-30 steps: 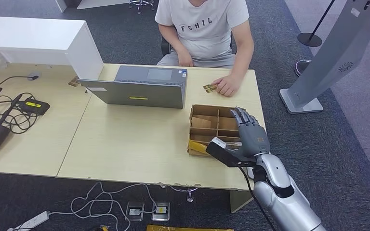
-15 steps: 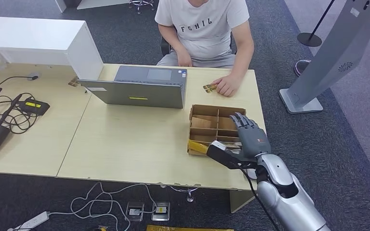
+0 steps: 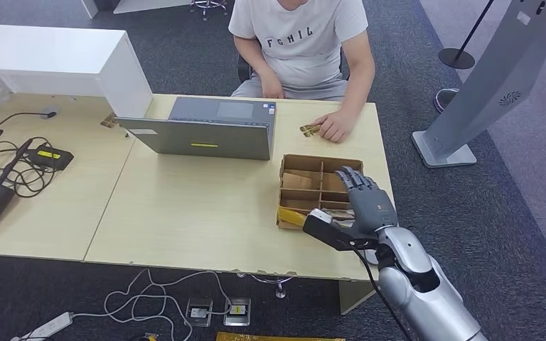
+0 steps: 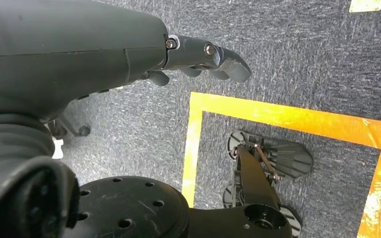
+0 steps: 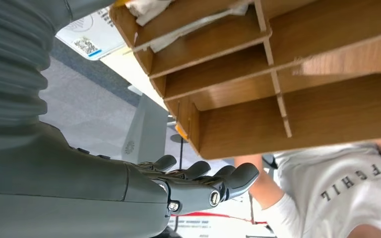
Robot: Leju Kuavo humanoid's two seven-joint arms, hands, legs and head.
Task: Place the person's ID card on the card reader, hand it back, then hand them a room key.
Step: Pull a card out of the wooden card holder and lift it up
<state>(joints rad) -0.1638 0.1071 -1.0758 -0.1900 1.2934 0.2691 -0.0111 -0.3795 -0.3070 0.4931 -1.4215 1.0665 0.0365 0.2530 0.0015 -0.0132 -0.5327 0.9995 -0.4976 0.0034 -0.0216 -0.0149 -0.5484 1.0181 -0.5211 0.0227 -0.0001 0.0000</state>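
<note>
Right hand (image 3: 367,201) open, empty, over the divided box (image 3: 306,186) — key-fetching step, apparently. ID card (image 3: 308,130) under the person's hand (image 3: 335,126). Left hand (image 4: 198,57) hanging, empty, fingers loosely extended. Next — lowering into a compartment, pinching a key card.

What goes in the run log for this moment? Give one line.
right hand: open, over brown divided cardboard box | left hand: hanging over floor, empty | small card: under person's hand on table
</note>
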